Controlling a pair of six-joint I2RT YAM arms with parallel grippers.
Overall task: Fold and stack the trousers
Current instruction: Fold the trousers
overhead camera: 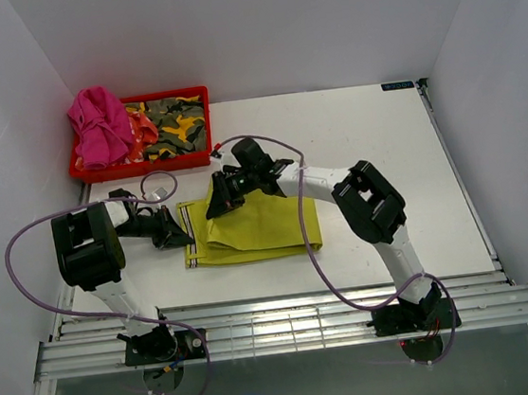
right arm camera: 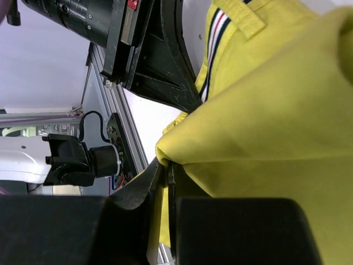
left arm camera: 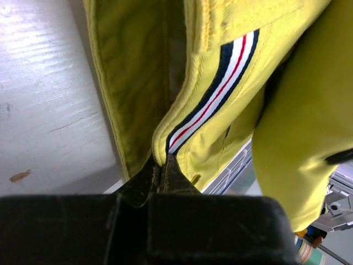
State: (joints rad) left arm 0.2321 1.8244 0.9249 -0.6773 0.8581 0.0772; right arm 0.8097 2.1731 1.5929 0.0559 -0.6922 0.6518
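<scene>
The lime yellow-green trousers (overhead camera: 266,228) lie partly folded in the left middle of the white table. My left gripper (overhead camera: 185,237) is shut on their left edge. In the left wrist view its tips (left arm camera: 162,164) pinch the hem next to a navy, white and red stripe (left arm camera: 209,99). My right gripper (overhead camera: 215,207) is shut on a raised fold at the upper left corner of the trousers. The right wrist view shows its tips (right arm camera: 165,165) clamped on a yellow cloth corner (right arm camera: 259,127), with the left gripper's fingers (right arm camera: 165,72) close by.
A red bin (overhead camera: 176,93) at the back left holds a pink cloth (overhead camera: 98,126) and a camouflage garment (overhead camera: 176,126). Grey walls close in the table on three sides. A metal rail (overhead camera: 288,328) runs along the near edge by the arm bases.
</scene>
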